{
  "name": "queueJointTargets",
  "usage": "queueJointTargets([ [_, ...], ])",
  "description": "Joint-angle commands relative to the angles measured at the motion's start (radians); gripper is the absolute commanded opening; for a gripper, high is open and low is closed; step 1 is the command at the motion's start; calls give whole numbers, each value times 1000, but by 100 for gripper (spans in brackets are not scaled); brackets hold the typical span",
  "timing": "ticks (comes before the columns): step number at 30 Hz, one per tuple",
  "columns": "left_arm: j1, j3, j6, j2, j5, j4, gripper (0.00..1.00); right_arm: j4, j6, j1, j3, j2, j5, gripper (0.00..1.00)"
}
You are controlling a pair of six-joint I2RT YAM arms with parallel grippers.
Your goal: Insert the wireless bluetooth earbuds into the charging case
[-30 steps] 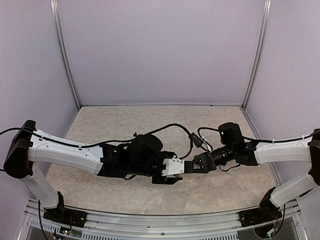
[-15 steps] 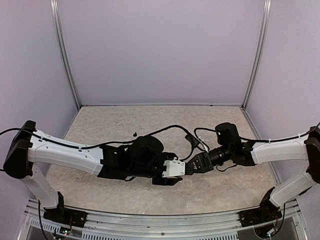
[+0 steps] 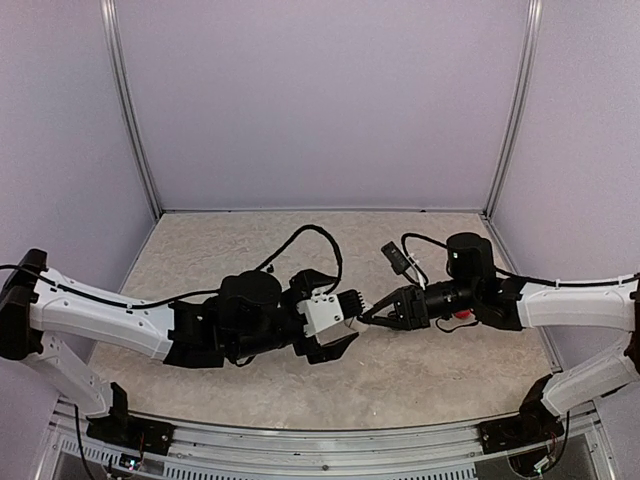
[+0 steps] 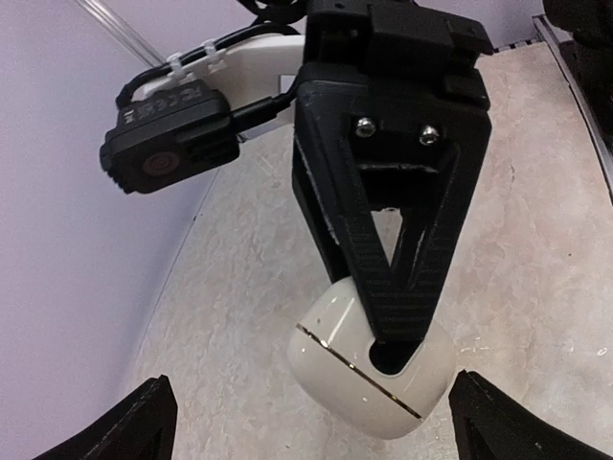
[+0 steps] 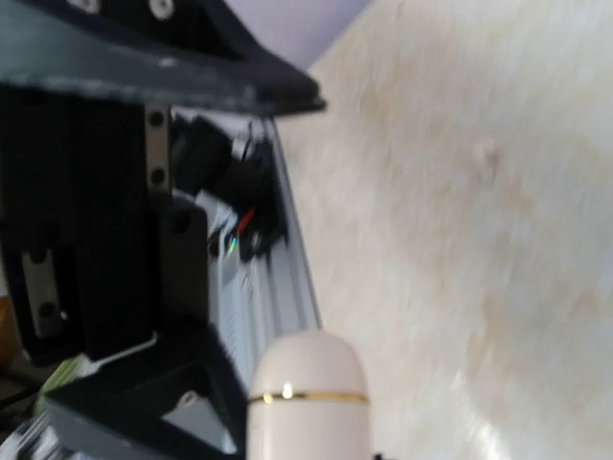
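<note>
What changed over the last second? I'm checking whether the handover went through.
The right hand closed on the white charging case. The left hand opened wide, let it go and drew back to the left. Both arms still meet over the middle of the table.

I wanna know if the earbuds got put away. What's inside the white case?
Only its outside shows: the white case is shut along its gold seam and pinched in the right claw. Whatever is inside is hidden by the closed lid.
</note>
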Motion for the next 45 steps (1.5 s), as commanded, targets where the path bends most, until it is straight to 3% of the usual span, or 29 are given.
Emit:
queueJointTargets([
  [1,0,-83,-123,-75,-112,290,99,81,-9,-10,39,-110,169,12],
  [7,-44,-206,-163,-86,-277,670,99,163,19,-10,27,-175,268,12],
  [11,-60,-129,-135,-50,-283,557,99,213,57,-10,0,-190,289,12],
  [16,-59,-81,-138,-7,-182,516,98,277,102,-9,-34,-185,295,11],
  [29,-19,73,-169,109,-174,375,67,296,120,23,-47,-183,316,10],
  [45,-3,138,-132,166,-200,336,50,302,134,41,-55,-169,329,10],
])
